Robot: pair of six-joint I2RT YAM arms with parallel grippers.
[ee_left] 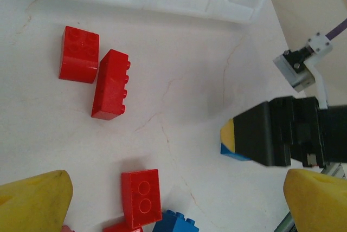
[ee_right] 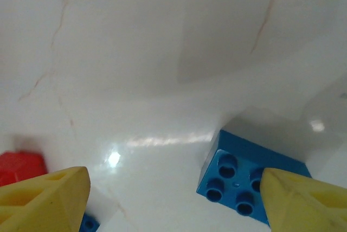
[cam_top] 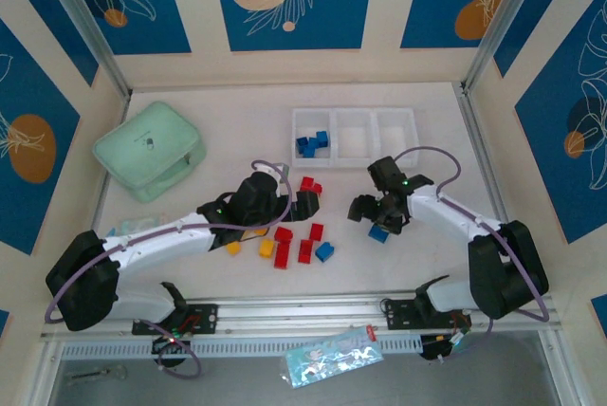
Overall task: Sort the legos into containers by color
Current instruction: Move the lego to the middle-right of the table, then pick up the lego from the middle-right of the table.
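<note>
The white tray (cam_top: 356,114) holds three containers in a row; several blue legos (cam_top: 311,144) lie in its left one. Red legos (cam_top: 306,184), yellow ones (cam_top: 266,248) and a blue one (cam_top: 324,251) are scattered on the table in front. My right gripper (ee_right: 173,188) hangs open low over a blue lego (ee_right: 241,175) that rests on the table against its right finger (ee_right: 306,202). My left gripper (ee_left: 176,188) is open above a red lego (ee_left: 141,197) and holds nothing. Two more red legos (ee_left: 111,84) lie ahead of it.
A mint green zip case (cam_top: 149,150) sits at the back left. The right gripper's black body (ee_left: 287,131) is close to the right of my left fingers. A plastic bag (cam_top: 332,357) lies off the table's near edge.
</note>
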